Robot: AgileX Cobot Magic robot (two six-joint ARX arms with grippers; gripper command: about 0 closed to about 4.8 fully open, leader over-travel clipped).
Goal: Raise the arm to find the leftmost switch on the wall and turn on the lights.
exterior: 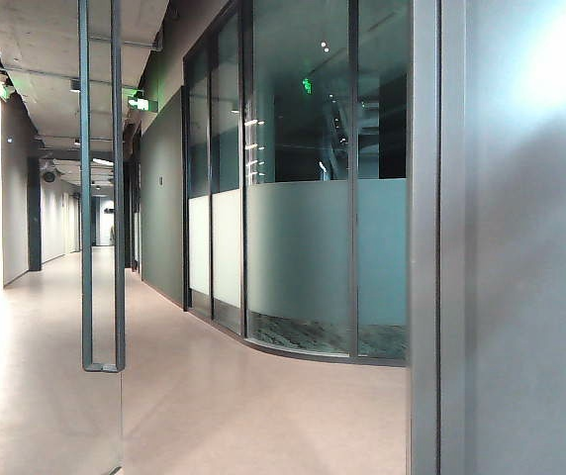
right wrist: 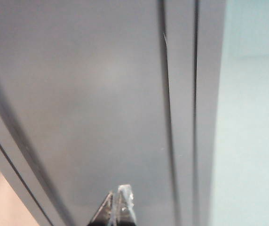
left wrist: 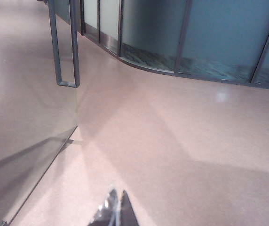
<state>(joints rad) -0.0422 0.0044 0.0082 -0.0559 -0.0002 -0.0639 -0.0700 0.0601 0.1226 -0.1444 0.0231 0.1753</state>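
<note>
**Both grippers closed and empty; no switch in sight**

The exterior view looked down a corridor. A glass door [exterior: 26, 396] stood open on the left, its tall metal handle [exterior: 102, 198] running down to a squared lower end. Past it the pale floor [exterior: 263, 406] ran wide and bare toward a curved, frosted glass partition [exterior: 313, 257] framed in dark metal mullions. On the right a grey wall [exterior: 530, 257] filled the frame, with a vertical metal door frame [exterior: 424, 247] at its left edge. The light switch did not appear in any of the three views, so its place on the wall could not be told.

The left gripper [left wrist: 115, 209] pointed forward over the floor [left wrist: 172, 141], its fingertips pressed together with nothing between them. The lower edge of the glass door [left wrist: 31, 160] slanted across the floor beside it, and the handle's lower end [left wrist: 67, 84] hung farther off. From the gripper to the base of the curved partition [left wrist: 195, 70] the floor lay open.

The right gripper [right wrist: 118, 205] faced the grey wall panel [right wrist: 87, 94] at close range, its fingertips likewise shut together and holding nothing. Two dark vertical seams [right wrist: 167, 117] ran along the panel next to a paler surface [right wrist: 252, 117]. Whether the tips touched the panel could not be told.
</note>
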